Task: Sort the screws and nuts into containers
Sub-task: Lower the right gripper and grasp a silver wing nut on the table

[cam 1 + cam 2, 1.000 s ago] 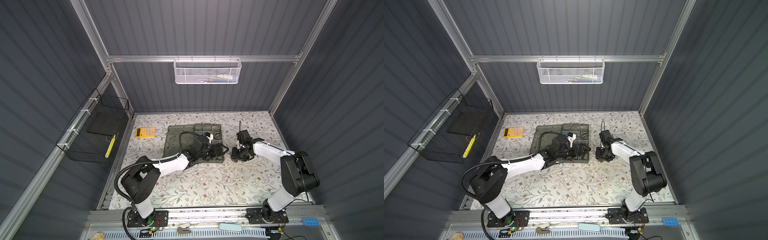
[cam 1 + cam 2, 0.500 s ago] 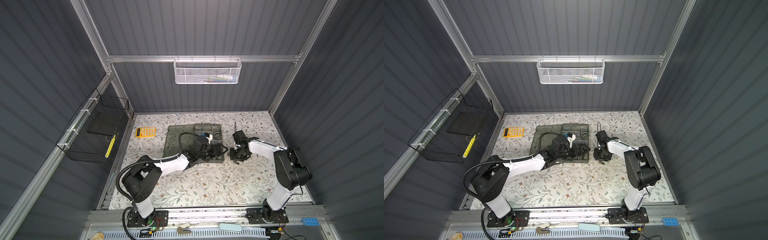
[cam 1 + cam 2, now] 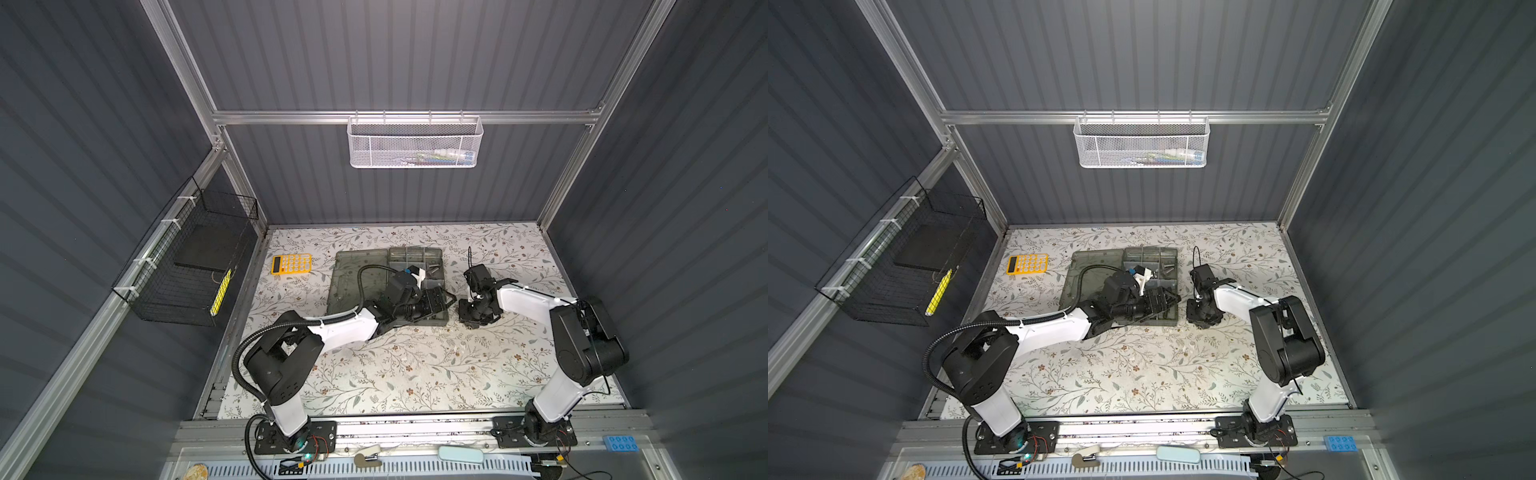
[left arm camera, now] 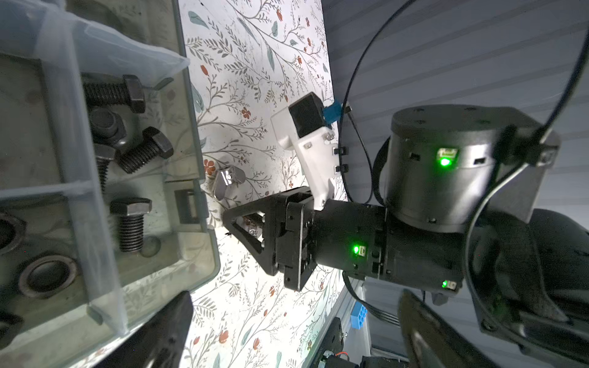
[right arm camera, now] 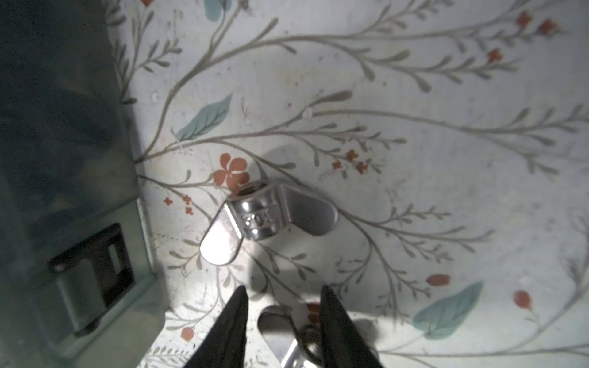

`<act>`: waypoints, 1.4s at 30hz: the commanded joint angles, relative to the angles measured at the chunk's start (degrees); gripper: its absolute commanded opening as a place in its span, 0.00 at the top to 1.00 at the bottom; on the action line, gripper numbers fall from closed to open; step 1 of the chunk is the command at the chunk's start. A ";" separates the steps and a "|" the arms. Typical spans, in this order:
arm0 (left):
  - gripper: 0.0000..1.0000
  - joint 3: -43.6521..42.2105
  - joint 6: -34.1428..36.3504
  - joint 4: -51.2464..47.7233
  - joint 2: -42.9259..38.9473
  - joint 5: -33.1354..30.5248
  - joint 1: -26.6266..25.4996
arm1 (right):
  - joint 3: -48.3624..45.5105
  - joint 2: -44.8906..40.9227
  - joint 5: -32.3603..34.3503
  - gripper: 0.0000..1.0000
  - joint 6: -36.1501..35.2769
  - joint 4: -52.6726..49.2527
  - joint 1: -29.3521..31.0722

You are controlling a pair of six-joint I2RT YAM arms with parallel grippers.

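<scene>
Right gripper (image 5: pixel 283 288) is shifted nearer the case (image 5: pixel 63 127) (latch side); jaws are set apart astride a nut (image 5: pixel 280 331) for pickup, pinch not discernible.

Down at the right gripper (image 5: pixel 283 290), the two black fingertips (image 5: pixel 237 318) stand a bit apart over the flowery mat (image 5: pixel 414 207). There's a shiny silver wing nut (image 5: pixel 280 331) lying in the gap, closer to one finger. A second wing nut (image 5: pixel 269 216) sits just ahead on the mat with its wings spread. It's near the grey-green case (image 5: pixel 63 143) and its latch (image 5: pixel 92 274), not touching.
</scene>
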 commanded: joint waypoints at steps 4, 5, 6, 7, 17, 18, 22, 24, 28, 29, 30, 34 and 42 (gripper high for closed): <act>0.00 0.07 0.40 -0.74 -0.76 -0.48 -0.95 | -2.41 -1.47 -0.98 0.58 0.50 -3.38 0.16; 0.00 0.11 0.53 -0.84 -0.86 -0.57 -1.02 | -2.61 -1.93 -1.23 0.58 0.54 -3.47 0.10; 0.00 0.20 0.58 -1.05 -0.94 -0.66 -1.08 | -2.72 -2.25 -1.22 0.58 0.54 -3.56 0.18; 0.00 0.39 0.67 -1.27 -0.94 -0.74 -1.20 | -2.89 -2.58 -1.18 0.58 0.67 -3.62 0.22; 0.00 1.20 1.11 -2.00 -1.03 -1.13 -1.88 | -5.36 -4.65 0.10 0.64 0.51 -3.42 0.22; 0.00 1.02 1.08 -1.92 -1.07 -1.19 -1.89 | -5.28 -4.52 0.14 0.65 0.55 -3.46 0.21; 0.00 0.94 0.88 -1.67 -1.03 -1.23 -2.09 | -4.92 -4.25 0.06 0.69 0.95 -3.87 0.16; 0.00 0.94 0.98 -1.56 -1.11 -1.42 -2.07 | -4.86 -4.14 0.54 0.71 1.11 -4.09 0.20; 0.00 1.09 1.11 -1.53 -1.29 -1.40 -2.13 | -4.11 -3.49 1.38 0.80 1.12 -4.85 0.22; 0.00 1.09 1.27 -1.62 -1.32 -1.35 -2.13 | -3.83 -3.38 1.45 0.83 1.12 -5.10 0.23; 0.00 1.17 1.34 -1.75 -1.38 -1.36 -2.14 | -3.62 -3.49 1.47 0.84 1.07 -5.25 0.17; 0.00 1.50 2.34 -3.20 -2.16 -1.50 -2.14 | -2.19 -4.88 1.10 0.87 1.25 -6.44 0.05; 0.00 6.19 5.55 -9.14 -3.26 -2.23 -1.42 | 3.97 -8.17 -6.46 0.88 2.12 -9.72 -2.26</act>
